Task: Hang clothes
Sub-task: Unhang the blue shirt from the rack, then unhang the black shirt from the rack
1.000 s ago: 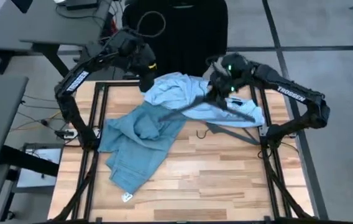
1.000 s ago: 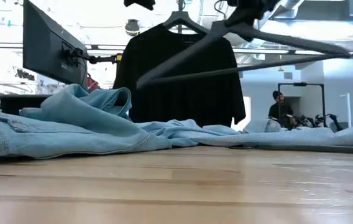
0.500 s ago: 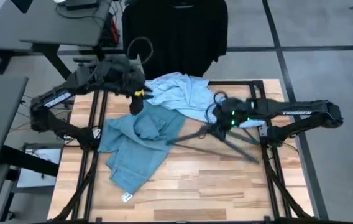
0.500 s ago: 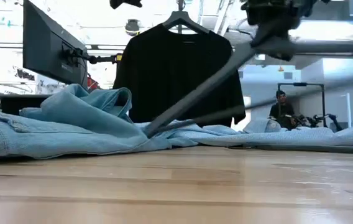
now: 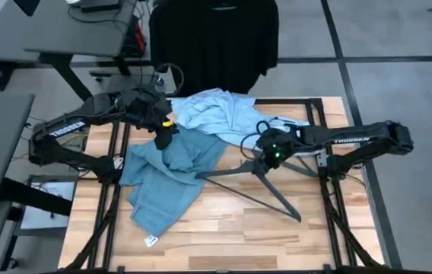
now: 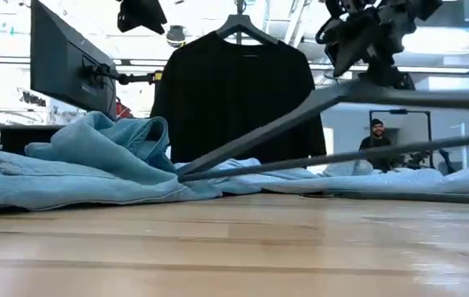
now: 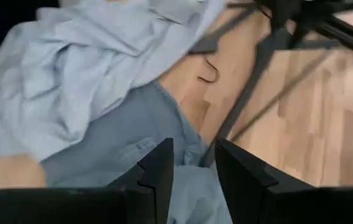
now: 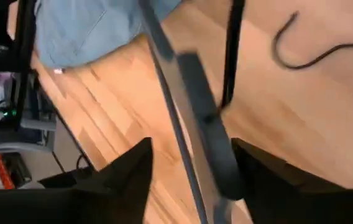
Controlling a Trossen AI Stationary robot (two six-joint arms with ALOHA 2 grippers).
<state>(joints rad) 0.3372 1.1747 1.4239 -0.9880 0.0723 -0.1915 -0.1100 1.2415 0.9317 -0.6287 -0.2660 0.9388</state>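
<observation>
**Hanger held low over the table; two garments still heaped at the far edge**

Hanger (image 5: 250, 176) in dark grey hangs from the right gripper (image 5: 269, 154), which is clamped on it near its neck over the middle of the table (image 5: 277, 236). One arm of the hanger slopes toward the jeans, its tip near their edge; the other reaches out toward the near right part of the bare wood. In the low view the hanger (image 6: 300, 107) slants down from the gripper (image 6: 367, 37) until its tip meets the heaped cloth.

The jeans (image 5: 163, 179) lie crumpled along the left side, running from mid-table toward the near left corner. The pale button shirt (image 5: 227, 114) is bunched against the far edge, spreading toward the far right corner and lapping over the top of the jeans. The black t-shirt (image 5: 214, 38) already hangs on a rack beyond the far edge, clear of the table.

The left gripper (image 5: 163, 133) hovers above the seam where shirt and jeans overlap, near the far left corner; its fingers (image 7: 158, 177) stand a narrow gap apart with nothing between them.

A thin wire hook (image 5: 245, 164) lies on the wood just beside the shirt's near hem. The near middle of the table and its near right corner are open wood. A person (image 6: 375, 140) sits far back in the room.
</observation>
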